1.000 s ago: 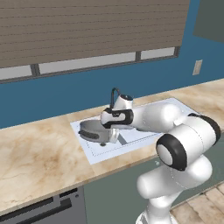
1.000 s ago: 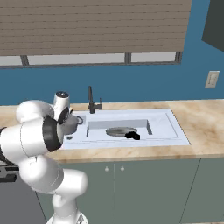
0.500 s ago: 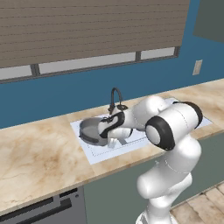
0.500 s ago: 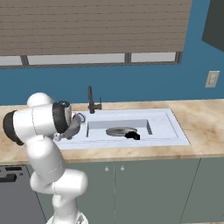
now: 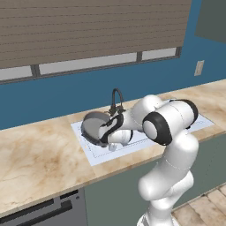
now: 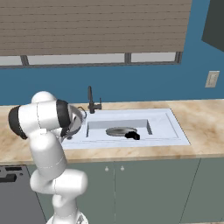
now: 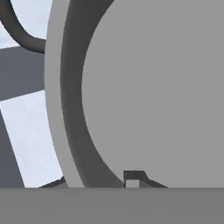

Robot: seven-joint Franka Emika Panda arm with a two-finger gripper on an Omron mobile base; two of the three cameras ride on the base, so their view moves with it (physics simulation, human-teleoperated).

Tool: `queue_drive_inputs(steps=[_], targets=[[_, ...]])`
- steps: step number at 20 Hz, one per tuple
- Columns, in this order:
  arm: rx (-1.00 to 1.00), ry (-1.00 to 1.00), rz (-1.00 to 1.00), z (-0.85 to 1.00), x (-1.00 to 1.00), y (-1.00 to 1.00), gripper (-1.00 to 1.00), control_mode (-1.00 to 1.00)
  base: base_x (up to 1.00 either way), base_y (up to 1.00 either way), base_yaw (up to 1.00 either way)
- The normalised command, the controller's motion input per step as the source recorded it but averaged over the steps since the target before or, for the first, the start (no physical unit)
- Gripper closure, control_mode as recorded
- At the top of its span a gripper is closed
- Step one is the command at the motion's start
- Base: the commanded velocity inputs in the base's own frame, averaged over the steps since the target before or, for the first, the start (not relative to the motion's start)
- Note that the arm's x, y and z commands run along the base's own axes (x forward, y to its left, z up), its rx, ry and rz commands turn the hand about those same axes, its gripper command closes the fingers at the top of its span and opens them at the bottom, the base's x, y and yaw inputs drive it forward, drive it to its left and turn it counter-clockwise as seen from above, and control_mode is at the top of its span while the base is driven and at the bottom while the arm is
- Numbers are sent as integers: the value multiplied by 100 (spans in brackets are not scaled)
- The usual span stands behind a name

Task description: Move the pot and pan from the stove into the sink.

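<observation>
At the left end of the white sink [image 5: 99, 156], the grey pot [image 5: 93, 127] hangs tilted on its side over the basin, its open mouth turned away from the dark curved faucet [image 5: 115, 99] just beside it. From the right base camera the pot [image 6: 74, 122] peeks out behind the robot's white arm, left of the faucet [image 6: 91, 99]. Up close, the hand camera looks into the pot [image 7: 148, 87], with its rim running between the two dark fingertips of the claw [image 7: 98, 181], which is pinched narrow on the pot wall. Right of the faucet, the shiny pan [image 6: 120, 131] lies flat in the sink's [image 6: 168, 124] other basin, its black handle pointing right. Beige marbled tabletop [image 6: 201, 118] borders the sink on both sides.
</observation>
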Motion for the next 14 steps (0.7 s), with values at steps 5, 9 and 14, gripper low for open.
queue_drive_inputs(steps=[5,9,14], targets=[[5,8,0,3,-7,-1,100,-100,0,0,0],[1,5,1,0,0,-1,100,-100,0,0,0],[0,5,3,0,-7,23,100,-100,0,0,0]])
